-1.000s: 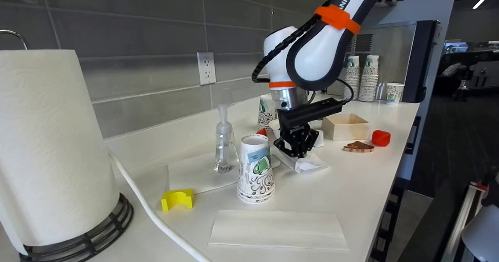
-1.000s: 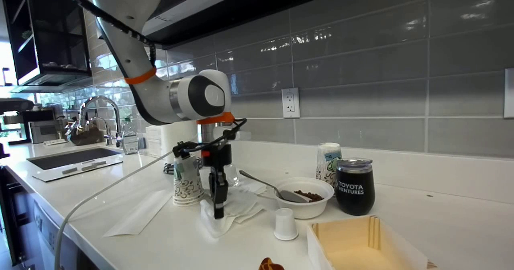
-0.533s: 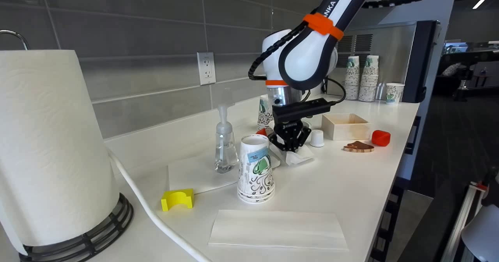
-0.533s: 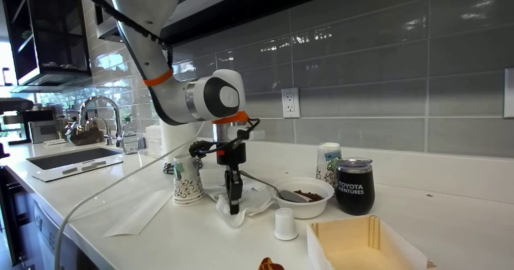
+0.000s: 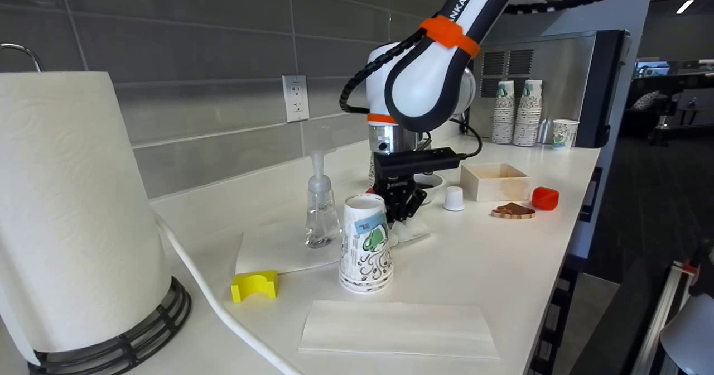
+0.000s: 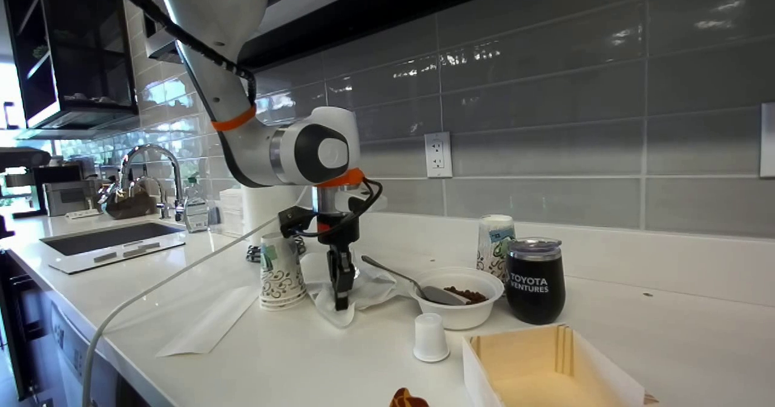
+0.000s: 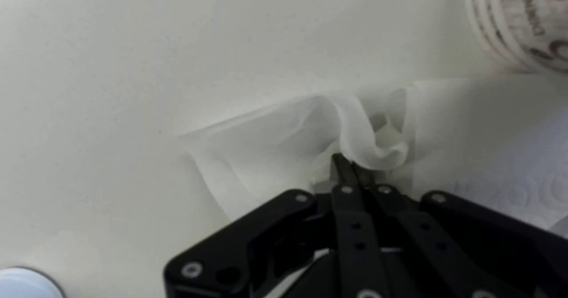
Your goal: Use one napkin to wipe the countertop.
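Grey tiles (image 5: pixel 195 85) back the long off-white bench (image 5: pixel 474 277), which is the surface I have to wipe. In an exterior view my tool (image 5: pixel 397 219) points down near the middle of the frame, just right of a stack of inverted cups (image 5: pixel 366 246); the crumpled napkin (image 5: pixel 411 231) sits at its tips, low on the bench. A folded white sheet (image 5: pixel 399 328) lies flat at lower centre, apart from it.

In an exterior view a white bowl (image 6: pixel 460 317) stands right of centre and of the napkin, with a small white cup (image 6: pixel 431 339) below it in the frame.

In the wrist view the fingers (image 7: pixel 341 167) are pressed together, pinching the napkin: a fold curls over the tips, and a loose flap spreads left. Flat white paper (image 7: pixel 483 120) lies to the right; whether the two overlap I cannot tell.

I take the wiping itself to be in hand. Next I'd want a low, level stroke, pressing lightly and steering wide of cups and bowl.
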